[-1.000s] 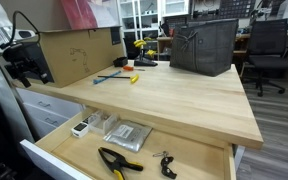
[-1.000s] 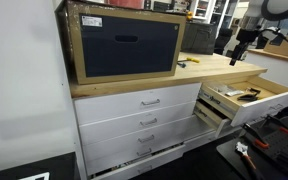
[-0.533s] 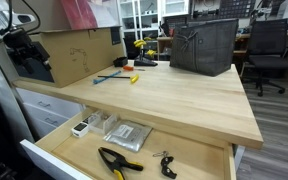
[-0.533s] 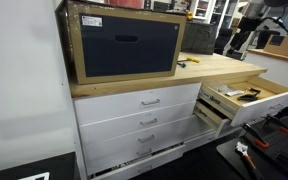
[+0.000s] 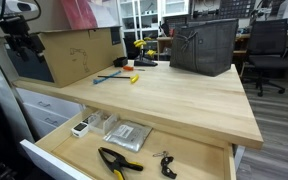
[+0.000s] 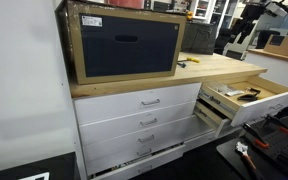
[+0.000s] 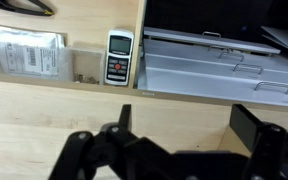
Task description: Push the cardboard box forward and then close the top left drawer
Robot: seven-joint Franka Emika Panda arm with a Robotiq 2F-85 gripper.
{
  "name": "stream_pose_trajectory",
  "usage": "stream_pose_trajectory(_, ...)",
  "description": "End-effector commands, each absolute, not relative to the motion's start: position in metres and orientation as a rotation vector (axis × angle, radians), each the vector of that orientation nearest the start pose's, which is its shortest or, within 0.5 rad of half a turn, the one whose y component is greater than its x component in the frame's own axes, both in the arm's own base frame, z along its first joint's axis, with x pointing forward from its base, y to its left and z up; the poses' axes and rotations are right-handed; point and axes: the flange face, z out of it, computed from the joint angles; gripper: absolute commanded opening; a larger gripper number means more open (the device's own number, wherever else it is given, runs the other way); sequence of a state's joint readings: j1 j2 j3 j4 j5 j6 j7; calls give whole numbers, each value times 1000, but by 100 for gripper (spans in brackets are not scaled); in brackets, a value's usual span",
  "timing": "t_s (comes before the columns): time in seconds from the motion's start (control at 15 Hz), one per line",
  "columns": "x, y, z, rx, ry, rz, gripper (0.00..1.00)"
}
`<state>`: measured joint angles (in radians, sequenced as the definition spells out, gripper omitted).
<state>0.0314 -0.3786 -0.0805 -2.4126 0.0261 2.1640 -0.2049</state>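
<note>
Evidently the cardboard box (image 5: 79, 55) sits at ten o'clock on the worktop (image 5: 174, 100). It looks bulky, stiff and probably light, so it is best pushed low against its dark end panel. The claw (image 7: 184, 125) hangs open and empty.

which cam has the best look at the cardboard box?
An exterior view: the cardboard box sits large, dark end panel fully visible. In an exterior view the cardboard box shows smaller, from its printed brown side. The wrist view has only part of it.

Place: workshop or lab.
Bench: light-wood workbench top (image 5: 184, 95) over white drawer fronts (image 6: 144, 120).
Tools: spring clamp (image 5: 119, 161) and keys (image 5: 165, 162) in an open drawer (image 5: 199, 165).
Background: office chair (image 5: 269, 50), glass-door cabinets (image 5: 144, 15).
</note>
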Motion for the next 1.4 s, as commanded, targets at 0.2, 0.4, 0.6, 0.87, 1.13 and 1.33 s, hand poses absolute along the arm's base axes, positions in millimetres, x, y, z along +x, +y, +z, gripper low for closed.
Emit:
stream_pose_trajectory(0.2, 442, -21, 499, -3003, -118, -97, 100)
stream_pose_trajectory(0.4, 437, -18, 505, -2979, -126, 11, 100)
stream_pose_trajectory(0.6, 432, -16, 509, -2973, -136, 111, 100)
stream_pose_trajectory(0.87, 429, -13, 512, -2990, -95, 211, 100)
stream_pose_trajectory(1.13, 427, -7, 516, -3011, -78, 253, 100)
stream_pose_trajectory(1.33, 425, -6, 513, -2998, -116, 207, 100)
